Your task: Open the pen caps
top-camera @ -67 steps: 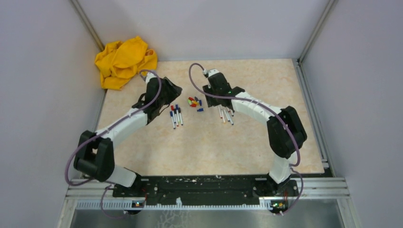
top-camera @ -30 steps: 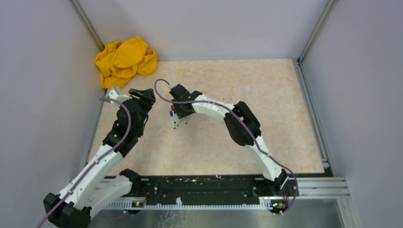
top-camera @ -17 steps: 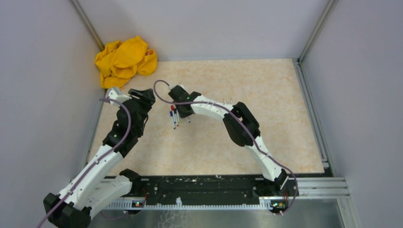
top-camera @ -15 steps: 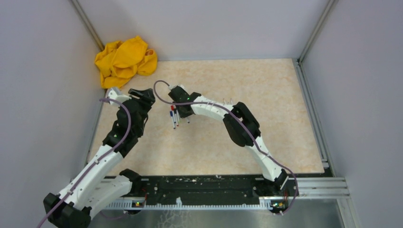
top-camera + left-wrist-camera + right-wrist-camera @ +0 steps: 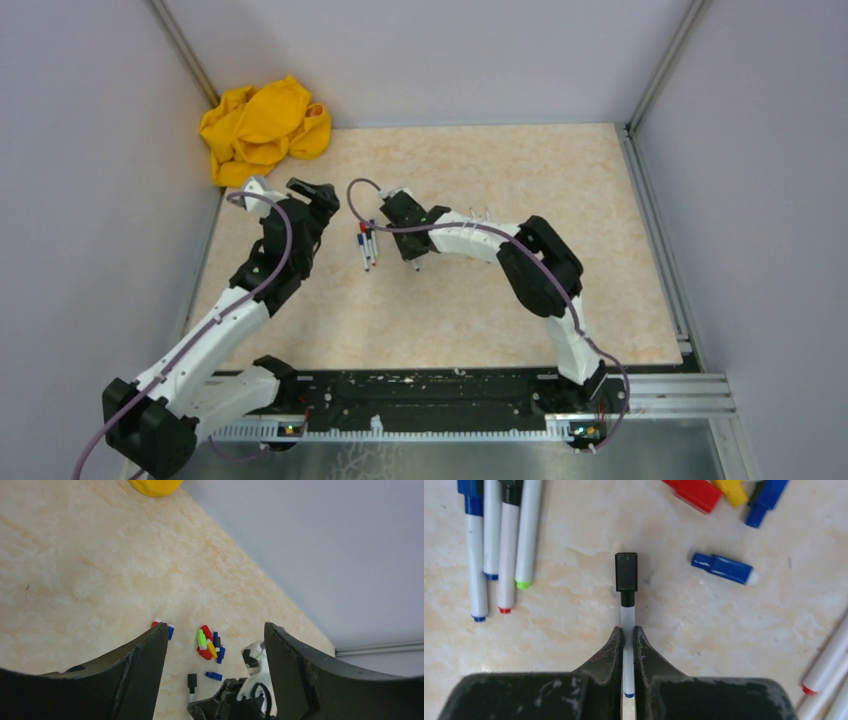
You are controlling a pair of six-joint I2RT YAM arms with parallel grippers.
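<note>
My right gripper (image 5: 628,630) is shut on the white barrel of a pen (image 5: 627,617). Its black pen cap (image 5: 626,572) is on and points away from the jaws. Four capped pens (image 5: 499,545) lie side by side to the left; from above the pens (image 5: 367,246) show left of the right gripper (image 5: 415,257). Loose pen caps in red, yellow and blue (image 5: 724,490) lie in a pile ahead, with a single blue cap (image 5: 722,568) nearer. My left gripper (image 5: 216,625) hangs open and empty above the table, looking down on the cap pile (image 5: 209,643). It is left of the pens (image 5: 321,193).
A crumpled yellow cloth (image 5: 262,130) lies at the far left corner of the table. Uncapped pens (image 5: 829,672) lie at the lower right of the right wrist view. Grey walls and metal rails (image 5: 655,60) close in the table.
The right gripper shut on a pen from the row and carried it a little to the right. The left arm swung right toward the pens and its jaws opened wider.
</note>
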